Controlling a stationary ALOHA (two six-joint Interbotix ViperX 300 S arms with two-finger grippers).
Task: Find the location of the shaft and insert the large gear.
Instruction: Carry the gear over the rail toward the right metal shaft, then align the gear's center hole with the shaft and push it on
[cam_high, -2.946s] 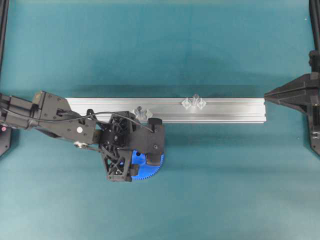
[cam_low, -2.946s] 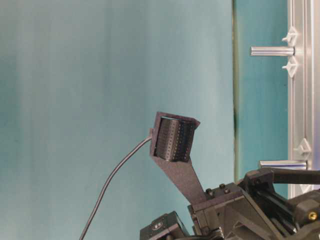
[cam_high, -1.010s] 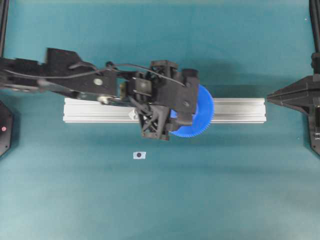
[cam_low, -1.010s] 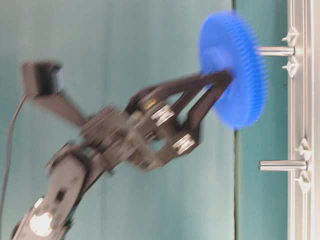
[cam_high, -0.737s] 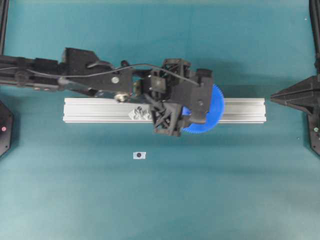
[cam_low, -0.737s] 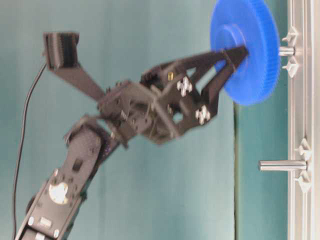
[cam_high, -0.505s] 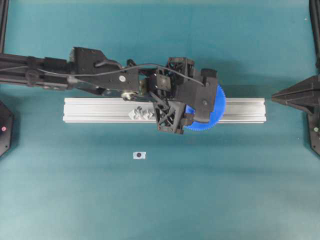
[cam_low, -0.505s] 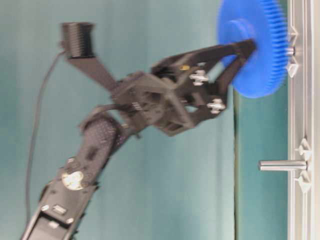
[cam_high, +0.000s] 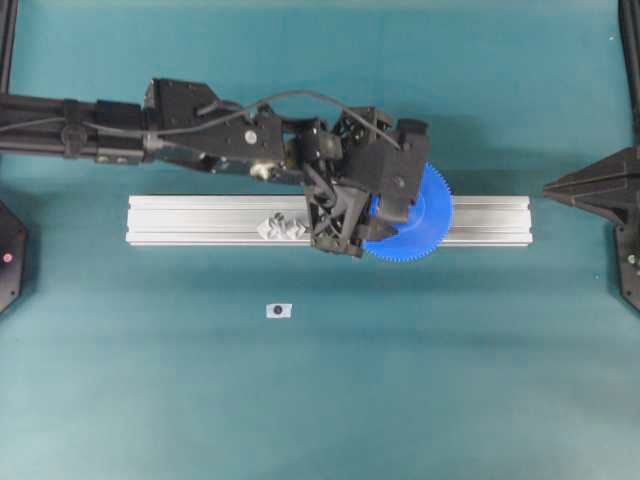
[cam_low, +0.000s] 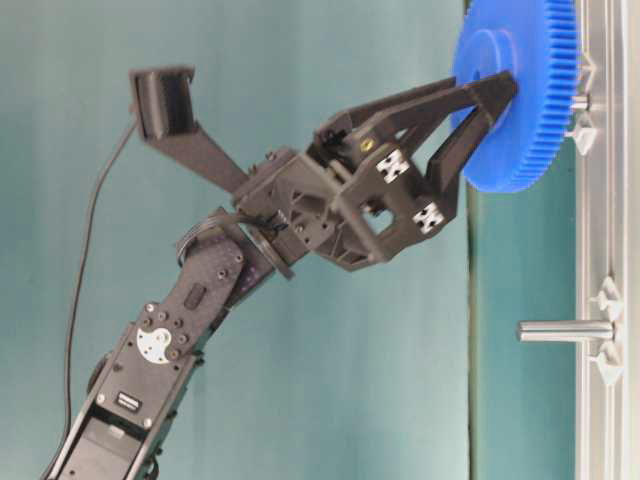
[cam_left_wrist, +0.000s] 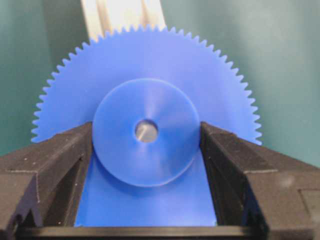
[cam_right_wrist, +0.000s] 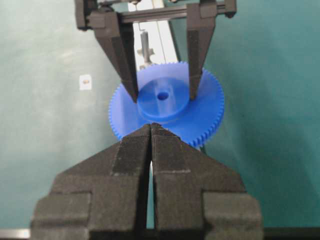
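Tool tips of our left arm (cam_left_wrist: 146, 145) pinch the raised hub of the large gear (cam_left_wrist: 145, 105) from both sides. Through its centre hole we see the shaft (cam_left_wrist: 144, 131) end. Beyond, the gear sits over the aluminium rail (cam_high: 200, 220), toward the worktop's right edge. Our right tool (cam_right_wrist: 150, 131) is pressed together, empty, well away from the gear.

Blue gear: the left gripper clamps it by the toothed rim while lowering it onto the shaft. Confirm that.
Not by the rim. The left wrist view shows the left gripper shut on the blue gear by its raised round hub, one finger on each side. The shaft shows in the centre hole.
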